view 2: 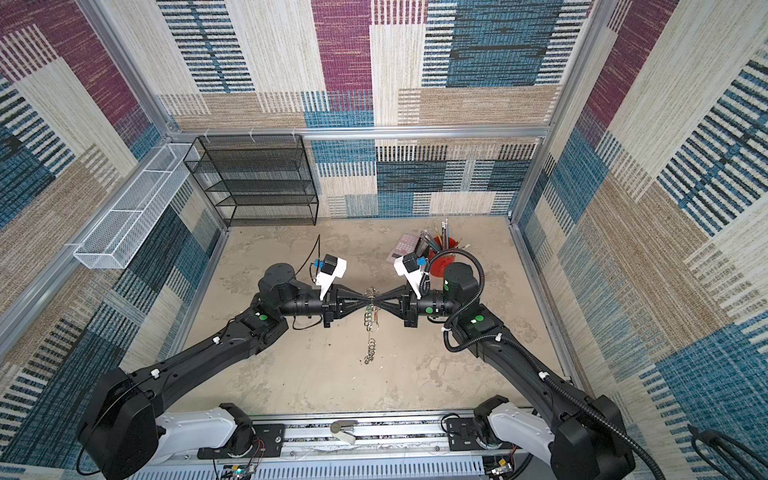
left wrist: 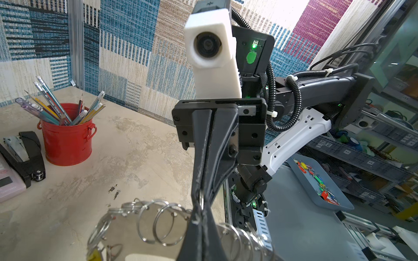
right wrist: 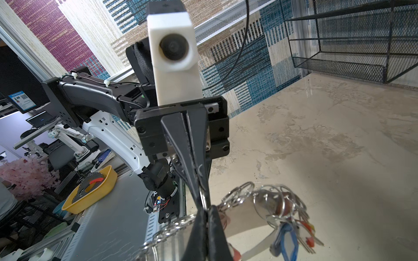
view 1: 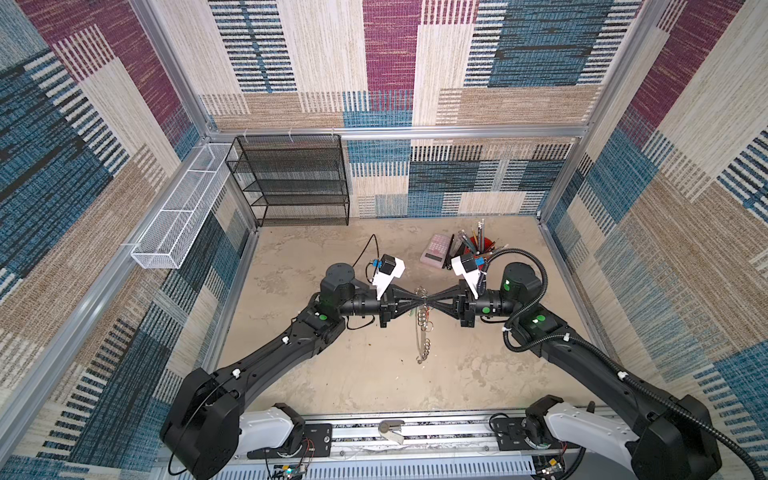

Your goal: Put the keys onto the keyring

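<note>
Left gripper [view 1: 417, 300]: we see its jaws closed, pinching the top of the keyring [view 1: 423, 322] from the left side of both top views
Right gripper [view 1: 429, 300]: jaws closed as well, and we see it pinch the keyring at almost the same spot from the opposite side, so the two grippers meet tip to tip
Keyring: held in the air over the middle of the table [view 1: 332, 365], hanging down from the two tips; in both top views we see it edge-on as a thin strip
Lower end of the keyring: we cannot tell whether it touches the table
Split rings [left wrist: 161, 222]: we see them lined along the band's edge, just beside the closed tips in the left wrist view
Keys [right wrist: 285, 240]: in the right wrist view we see a bunch with blue and red tags hanging from rings on the band, to one side of the pinch
Far right of the table: a red bucket [left wrist: 67, 144] full of pencils [left wrist: 52, 101], with a black stapler [left wrist: 27, 156] and a pink calculator [view 1: 435, 249] just beside it, well apart from the grippers
Back left: a black mesh shelf [view 1: 297, 183] against the wall and a white wire basket [view 1: 183, 212] on the side rail
</note>
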{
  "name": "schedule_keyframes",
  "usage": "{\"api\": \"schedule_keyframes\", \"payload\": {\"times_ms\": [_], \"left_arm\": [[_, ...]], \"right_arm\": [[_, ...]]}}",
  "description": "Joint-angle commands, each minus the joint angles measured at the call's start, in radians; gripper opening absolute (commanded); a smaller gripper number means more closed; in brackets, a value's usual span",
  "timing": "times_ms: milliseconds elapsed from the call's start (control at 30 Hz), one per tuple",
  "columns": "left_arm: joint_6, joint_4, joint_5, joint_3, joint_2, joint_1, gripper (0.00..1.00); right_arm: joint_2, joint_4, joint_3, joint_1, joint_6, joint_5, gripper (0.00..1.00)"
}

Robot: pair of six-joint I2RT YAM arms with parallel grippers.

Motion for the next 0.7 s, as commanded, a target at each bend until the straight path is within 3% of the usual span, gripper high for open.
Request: {"api": "schedule_keyframes", "payload": {"times_ms": [0, 100, 267, 433, 667], "left_arm": [[0.082, -0.115, 0.013, 0.032, -0.017, 0.002, 0.12], [0.131, -0.227, -0.010, 0.055, -0.033, 0.009, 0.23], [0.219, -0.413, -0.018, 0.101, -0.070, 0.051, 0.32], [0.482, -0.789, -0.050, 0.246, -0.056, 0.072, 0.44], [0.713, -1.114, -0.083, 0.505, 0.070, 0.071, 0.44]], "right_arm": [[-0.005, -0.014, 0.015, 0.003, -0.013, 0.053, 0.00], [-0.008, -0.033, 0.024, 0.004, -0.022, 0.070, 0.00], [-0.011, -0.083, 0.044, 0.012, -0.055, 0.103, 0.00], [-0.001, -0.166, 0.073, 0.052, -0.119, 0.163, 0.00], [0.017, -0.221, 0.106, 0.084, -0.170, 0.195, 0.00]]}}
